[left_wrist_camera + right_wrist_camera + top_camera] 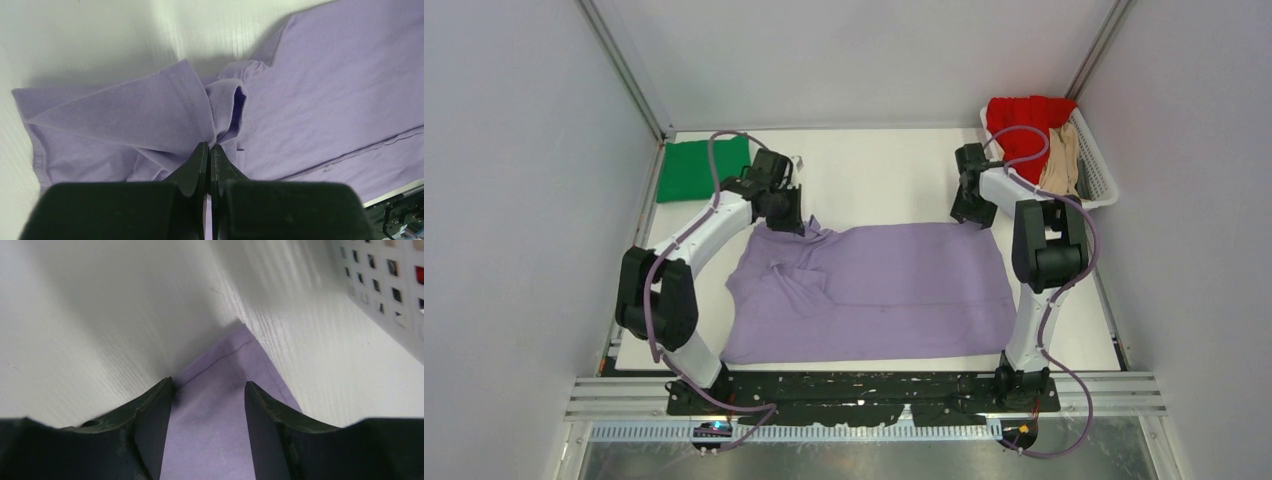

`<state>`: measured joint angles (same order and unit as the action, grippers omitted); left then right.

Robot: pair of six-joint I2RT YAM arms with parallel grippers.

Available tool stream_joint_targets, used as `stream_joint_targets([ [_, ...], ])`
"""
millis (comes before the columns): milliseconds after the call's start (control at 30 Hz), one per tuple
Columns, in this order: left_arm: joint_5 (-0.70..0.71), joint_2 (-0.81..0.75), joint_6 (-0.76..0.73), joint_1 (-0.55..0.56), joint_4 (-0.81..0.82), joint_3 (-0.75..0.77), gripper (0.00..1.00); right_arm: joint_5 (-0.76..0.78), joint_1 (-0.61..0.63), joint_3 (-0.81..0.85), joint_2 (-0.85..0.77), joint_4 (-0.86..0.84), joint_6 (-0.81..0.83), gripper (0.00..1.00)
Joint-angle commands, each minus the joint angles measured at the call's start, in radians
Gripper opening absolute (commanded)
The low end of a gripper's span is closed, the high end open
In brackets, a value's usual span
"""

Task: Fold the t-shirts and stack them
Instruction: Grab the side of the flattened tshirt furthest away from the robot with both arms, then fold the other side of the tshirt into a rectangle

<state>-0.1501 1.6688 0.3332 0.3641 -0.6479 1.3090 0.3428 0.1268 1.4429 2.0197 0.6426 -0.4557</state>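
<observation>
A lavender t-shirt (894, 290) lies spread on the white table, smooth on the right and bunched at its far left. My left gripper (796, 222) is at that bunched far-left part. In the left wrist view the left gripper (209, 146) is shut on a gathered fold of the lavender t-shirt (325, 90) by the sleeve. My right gripper (972, 215) is at the shirt's far right corner. In the right wrist view the right gripper (209, 385) is open, its fingers straddling that corner of the lavender t-shirt (220, 420). A folded green t-shirt (702, 168) lies at the far left.
A white slatted basket (1104, 175) stands at the far right, holding a red t-shirt (1024, 120) and a tan t-shirt (1061, 155). The basket's wall (385, 295) is close to the right gripper. Grey walls close in the table on three sides.
</observation>
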Motion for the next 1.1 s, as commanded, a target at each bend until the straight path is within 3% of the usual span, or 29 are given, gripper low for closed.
stream_joint_targets([
  [0, -0.004, -0.061, 0.003, -0.002, 0.061, -0.037, 0.00, 0.070, -0.017, -0.028, -0.042, 0.029, -0.010, 0.54],
  [467, -0.034, -0.165, 0.004, 0.000, 0.086, -0.125, 0.00, -0.026, -0.027, -0.060, -0.112, -0.085, 0.086, 0.08],
  [700, -0.027, -0.266, 0.012, 0.006, 0.087, -0.214, 0.00, -0.073, -0.023, -0.198, -0.262, -0.156, 0.116, 0.05],
  [1067, 0.013, -0.498, 0.052, 0.035, 0.086, -0.398, 0.00, -0.084, -0.005, -0.432, -0.549, -0.120, 0.096, 0.05],
])
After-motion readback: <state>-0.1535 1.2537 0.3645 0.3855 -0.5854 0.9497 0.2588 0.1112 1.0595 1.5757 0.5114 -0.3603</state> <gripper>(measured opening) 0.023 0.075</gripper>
